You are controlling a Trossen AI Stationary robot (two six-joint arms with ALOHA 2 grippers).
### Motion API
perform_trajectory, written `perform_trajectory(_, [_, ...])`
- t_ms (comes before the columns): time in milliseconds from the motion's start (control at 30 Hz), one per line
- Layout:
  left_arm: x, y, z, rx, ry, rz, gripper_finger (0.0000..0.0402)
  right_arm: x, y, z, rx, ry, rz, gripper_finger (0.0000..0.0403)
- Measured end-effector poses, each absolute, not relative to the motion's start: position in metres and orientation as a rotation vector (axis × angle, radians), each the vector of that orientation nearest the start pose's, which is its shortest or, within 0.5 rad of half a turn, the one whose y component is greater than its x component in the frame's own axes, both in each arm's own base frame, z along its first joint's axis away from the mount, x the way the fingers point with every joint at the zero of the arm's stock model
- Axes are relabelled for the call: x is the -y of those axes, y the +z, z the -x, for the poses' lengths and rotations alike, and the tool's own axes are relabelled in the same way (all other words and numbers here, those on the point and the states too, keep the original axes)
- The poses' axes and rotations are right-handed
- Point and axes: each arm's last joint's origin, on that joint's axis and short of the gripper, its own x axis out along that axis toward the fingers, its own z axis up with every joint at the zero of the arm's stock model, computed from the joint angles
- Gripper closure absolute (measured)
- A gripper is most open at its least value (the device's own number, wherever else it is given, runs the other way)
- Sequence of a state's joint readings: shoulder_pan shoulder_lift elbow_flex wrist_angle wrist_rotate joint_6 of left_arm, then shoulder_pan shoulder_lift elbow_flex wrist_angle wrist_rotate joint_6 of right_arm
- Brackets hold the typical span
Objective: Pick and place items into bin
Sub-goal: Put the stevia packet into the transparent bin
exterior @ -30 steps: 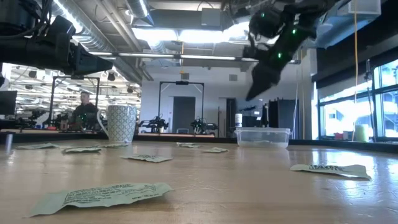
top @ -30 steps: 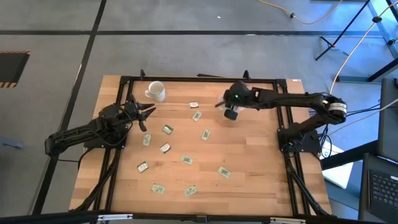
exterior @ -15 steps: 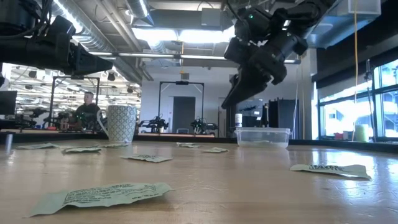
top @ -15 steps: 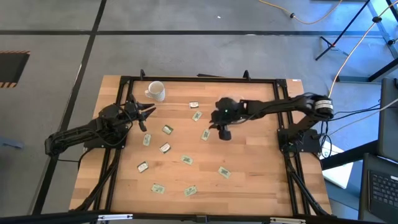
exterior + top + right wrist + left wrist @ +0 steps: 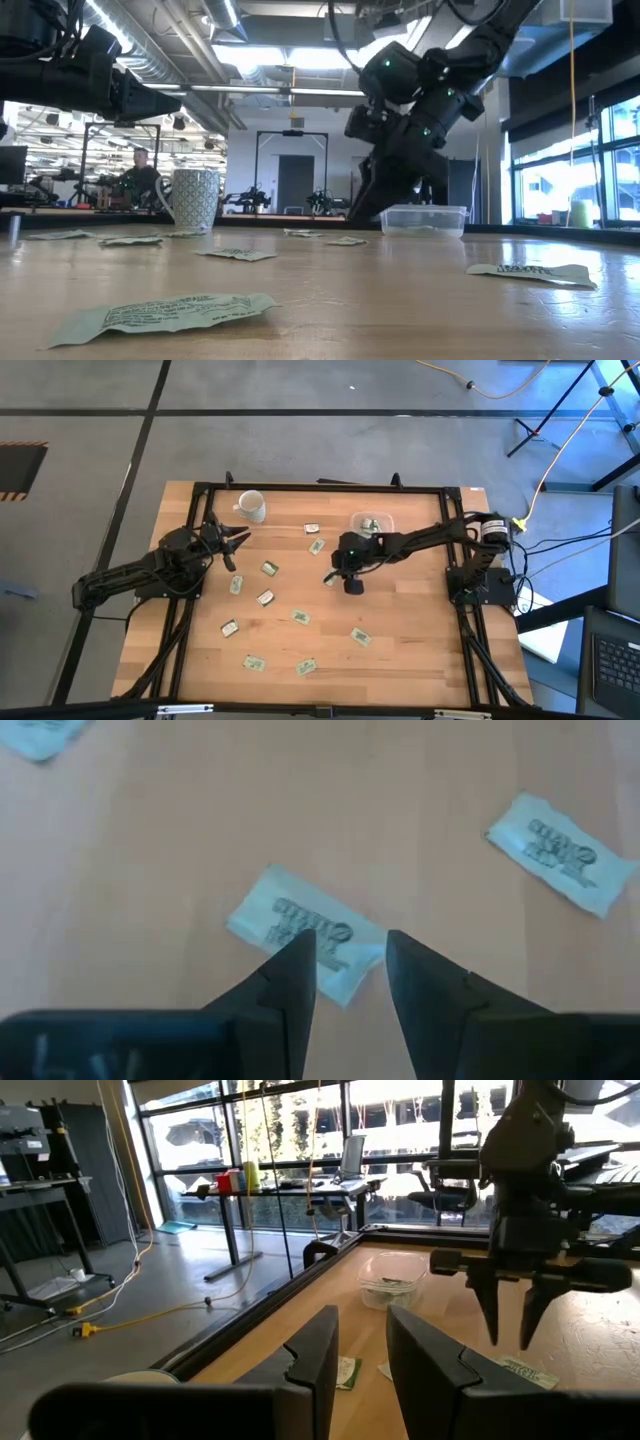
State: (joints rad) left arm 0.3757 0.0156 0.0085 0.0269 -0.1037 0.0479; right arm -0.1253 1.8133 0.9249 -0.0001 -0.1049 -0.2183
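On the wooden desk (image 5: 400, 630) most of the work is yet to be done: the high view shows about a dozen pale green and white packets scattered flat across the boards, from the far row near the white mug (image 5: 250, 506) down to the near edge. The clear bin (image 5: 372, 523) sits at the far side, right of centre, and it already holds a few packets, seen as a small pale heap through its wall in the left wrist view; exactly how many cannot be told. So I judge the task to be in its early part, with a small share placed and the greater share left.

The right gripper (image 5: 335, 574) is at work, reaching in over the middle of the desk, just in front of the bin and low over the boards. Its jaws stand apart and hold nothing. The target packet (image 5: 306, 931) lies flat directly beneath them, on the desk: in the right wrist view its near edge runs under both fingertips (image 5: 297, 960), so that the jaws straddle it, though they are not touching it as far as the low view shows. A second packet (image 5: 562, 863) lies well apart to one side.

The left gripper (image 5: 232, 543) waits above the desk's left side, near the mug, jaws apart and empty.
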Motion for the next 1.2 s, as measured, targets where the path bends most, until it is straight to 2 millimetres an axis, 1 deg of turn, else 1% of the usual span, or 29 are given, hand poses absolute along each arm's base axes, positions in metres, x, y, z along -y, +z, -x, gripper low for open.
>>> perform_trajectory(200, [-0.039,0.168,-0.09,0.009,0.48,-0.05,0.032,0.04,0.128,-0.343,-0.895,0.079,0.097,0.0276])
perform_trajectory(400, [-0.039,0.168,-0.09,0.008,0.48,-0.05,0.032,0.04,0.113,-0.345,-0.929,0.081,0.09,0.0276])
perform_trajectory(567, [-0.039,0.168,-0.09,0.008,0.48,-0.05,0.032,0.041,0.109,-0.346,-0.94,0.059,0.098,0.0279])
perform_trajectory(933, [-0.039,0.168,-0.09,0.009,0.48,-0.05,0.032,0.042,0.109,-0.346,-0.944,0.047,0.104,0.0344])
perform_trajectory(1067, [-0.039,0.168,-0.09,0.008,0.48,-0.05,0.032,0.041,0.114,-0.343,-0.947,0.047,0.103,0.0351])
perform_trajectory(1200, [-0.039,0.168,-0.09,0.008,0.48,-0.05,0.032,0.041,0.125,-0.34,-0.937,0.042,0.103,0.0351])
